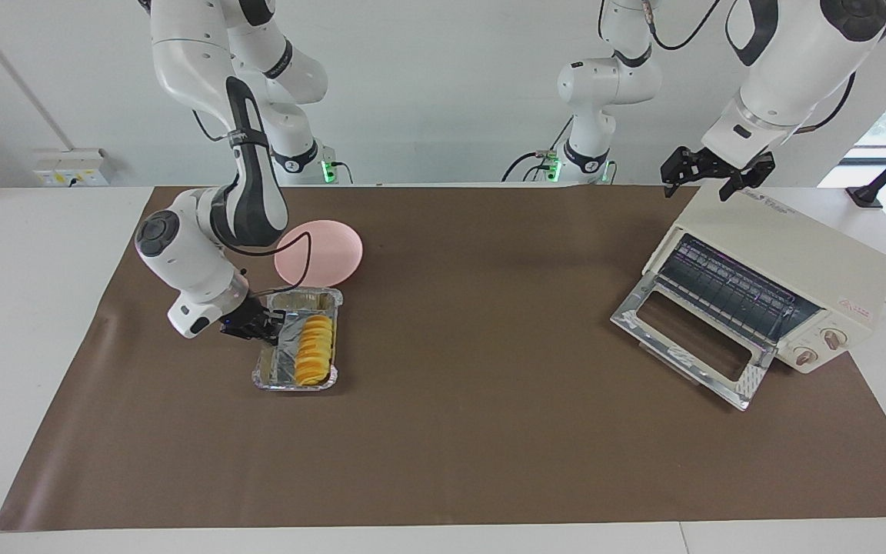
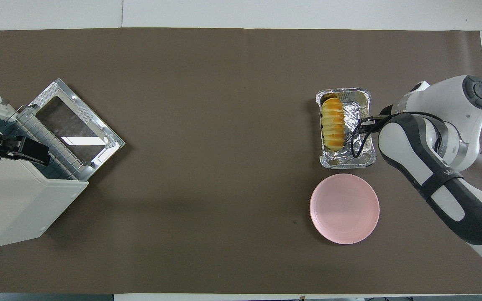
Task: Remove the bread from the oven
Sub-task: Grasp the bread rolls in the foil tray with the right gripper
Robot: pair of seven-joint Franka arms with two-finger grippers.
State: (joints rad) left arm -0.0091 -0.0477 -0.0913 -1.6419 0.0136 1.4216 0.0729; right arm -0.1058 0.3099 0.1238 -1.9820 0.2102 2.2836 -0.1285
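Note:
The bread (image 1: 314, 350) (image 2: 333, 125), a ridged golden loaf, lies in a silver foil tray (image 1: 280, 368) (image 2: 345, 158) on the brown mat, out of the oven. My right gripper (image 1: 270, 327) (image 2: 364, 124) is low at the tray's long rim on the right arm's side, shut on that rim. The cream oven (image 1: 789, 246) (image 2: 15, 200) stands at the left arm's end, its glass door (image 1: 689, 338) (image 2: 73, 121) folded down and its wire rack (image 1: 727, 288) bare. My left gripper (image 1: 697, 187) (image 2: 38, 154) hangs open over the oven's top and waits.
A round pink plate (image 1: 320, 252) (image 2: 344, 208) sits beside the foil tray, nearer to the robots. A black cable loops from the right wrist over the tray. The brown mat (image 1: 489, 431) covers most of the white table.

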